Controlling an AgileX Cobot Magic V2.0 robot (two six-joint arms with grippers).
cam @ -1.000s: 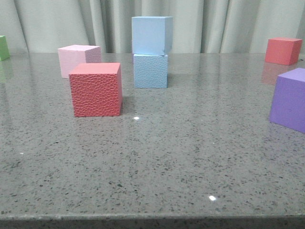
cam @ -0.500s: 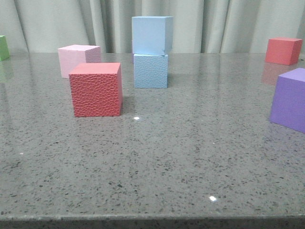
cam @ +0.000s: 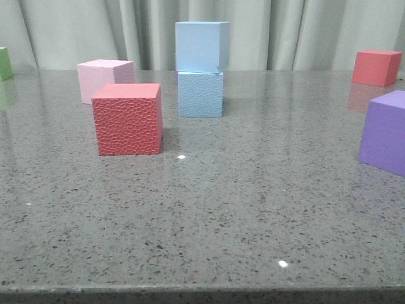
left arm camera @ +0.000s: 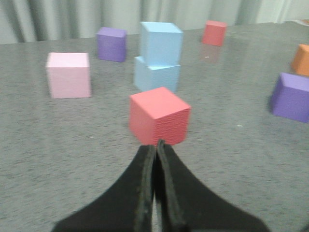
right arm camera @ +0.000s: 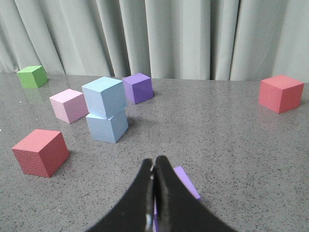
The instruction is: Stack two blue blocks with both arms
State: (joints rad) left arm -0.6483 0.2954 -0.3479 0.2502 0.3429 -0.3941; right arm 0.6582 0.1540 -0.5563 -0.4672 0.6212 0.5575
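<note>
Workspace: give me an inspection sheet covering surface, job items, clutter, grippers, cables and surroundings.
Surface: grey speckled table, glossy, with small light glints.
Job's things: smooth blue block sits on the pebbled blue block, twisted slightly out of line; nothing touches them.
Clutter: textured red cube nearest the front, pink cube behind it, green cube far left, second red cube far right, purple cube at the right edge, another purple cube behind the stack, orange cube at the frame edge.
Grippers: left gripper and right gripper have fingers closed together, empty, away from the stack.
Cables: nothing seen.
Surroundings: pale pleated curtain behind the table.
</note>
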